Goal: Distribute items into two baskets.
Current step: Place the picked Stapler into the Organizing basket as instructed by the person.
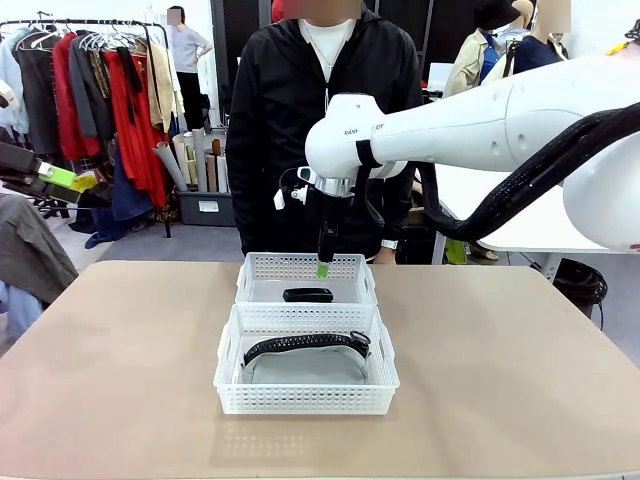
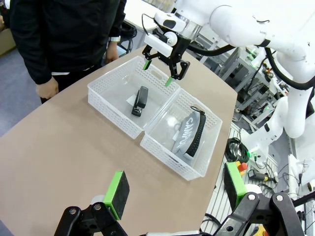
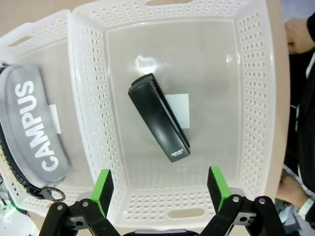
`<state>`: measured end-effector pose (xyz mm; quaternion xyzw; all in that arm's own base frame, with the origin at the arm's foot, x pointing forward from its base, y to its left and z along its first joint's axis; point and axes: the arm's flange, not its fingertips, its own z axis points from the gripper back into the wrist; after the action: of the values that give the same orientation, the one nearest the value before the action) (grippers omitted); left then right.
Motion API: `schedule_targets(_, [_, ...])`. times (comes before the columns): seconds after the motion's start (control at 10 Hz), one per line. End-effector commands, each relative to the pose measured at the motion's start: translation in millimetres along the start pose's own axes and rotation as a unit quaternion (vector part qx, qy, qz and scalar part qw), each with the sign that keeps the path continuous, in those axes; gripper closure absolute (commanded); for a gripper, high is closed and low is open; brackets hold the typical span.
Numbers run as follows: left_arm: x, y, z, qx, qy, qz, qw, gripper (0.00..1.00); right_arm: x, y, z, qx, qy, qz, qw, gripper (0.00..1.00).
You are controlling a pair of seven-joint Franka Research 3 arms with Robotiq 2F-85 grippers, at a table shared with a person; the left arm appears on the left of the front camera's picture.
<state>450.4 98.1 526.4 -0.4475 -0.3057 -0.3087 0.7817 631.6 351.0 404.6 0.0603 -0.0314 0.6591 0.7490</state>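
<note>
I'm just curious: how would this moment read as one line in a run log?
stapler: lying in far basket | bag: in near basket | right hand: open above stapler | left hand: open, empty

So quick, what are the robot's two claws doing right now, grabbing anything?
Left gripper: open, holding nothing, away from the baskets.
Right gripper: open, empty, above the far basket where the stapler lies.
</note>
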Motion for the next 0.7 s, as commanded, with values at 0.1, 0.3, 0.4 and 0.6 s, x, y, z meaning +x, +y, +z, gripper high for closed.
schedule_targets(0.1, [0.3,-1.0,0.6,0.002,-0.001,-0.001,1.000,0.00,0.0,0.0,0.0,0.000,0.000,0.000,1.000,0.00])
schedule_targets(0.3, [0.3,-1.0,0.6,0.002,-0.001,-0.001,1.000,0.00,0.0,0.0,0.0,0.000,0.000,0.000,1.000,0.00])
schedule_targets(0.4, [0.3,-1.0,0.6,0.002,-0.001,-0.001,1.000,0.00,0.0,0.0,0.0,0.000,0.000,0.000,1.000,0.00])
schedule_targets(0.6, [0.3,-1.0,0.6,0.002,-0.001,-0.001,1.000,0.00,0.0,0.0,0.0,0.000,0.000,0.000,1.000,0.00])
